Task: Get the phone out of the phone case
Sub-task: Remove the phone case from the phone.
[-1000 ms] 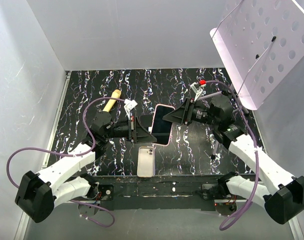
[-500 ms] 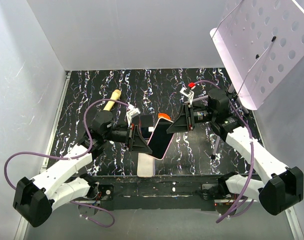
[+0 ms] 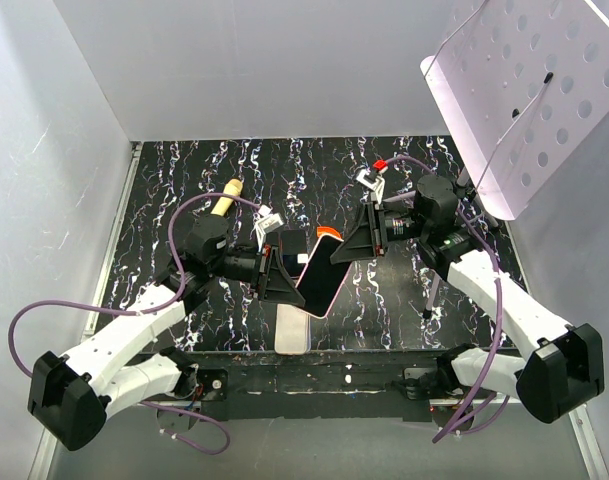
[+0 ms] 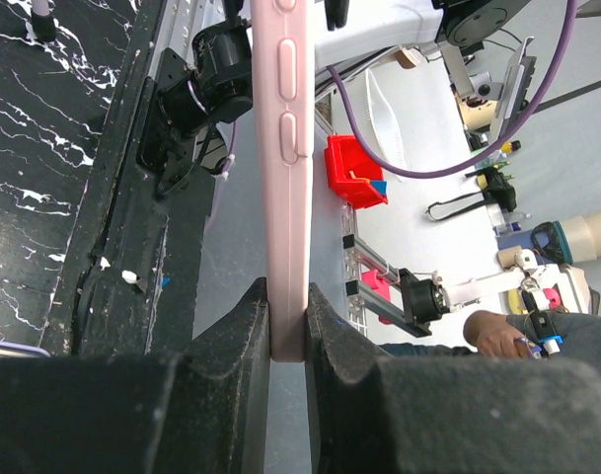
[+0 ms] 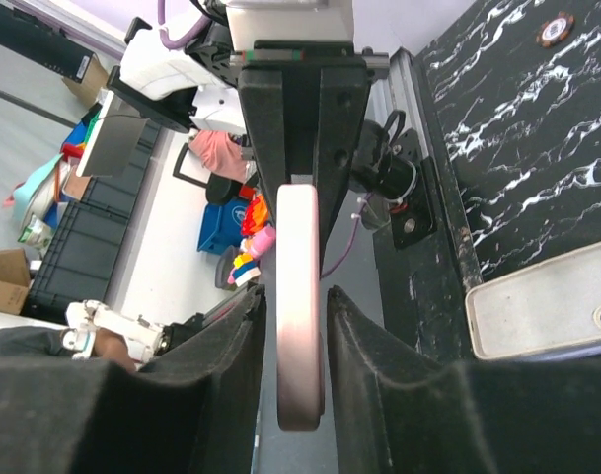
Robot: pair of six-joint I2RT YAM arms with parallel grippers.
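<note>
Aloft over the near middle of the table [image 3: 184, 170], tilted, dark glass facing up: the phone [image 3: 322, 272], seated in a smooth pink case [image 4: 287, 148] with rounded corners and raised oblong button bumps along its thin edge. Pinched at the lower end by the left gripper [image 4: 287, 306], blocky black fingers [image 4: 241, 336] pressed to both faces. Being closed on at the upper end by the right gripper [image 5: 300, 306], seen edge-on between two matte dark fingers. Just beneath, flat on the glossy black, white-veined top, a pale rounded slab [image 3: 291, 335] with a raised rim and a camera ring at one corner; phone or spare case, cannot tell. Farther back on the left, a tan round dowel [image 3: 224, 201]. Up at the right, a white perforated board [image 3: 529, 90].
</note>
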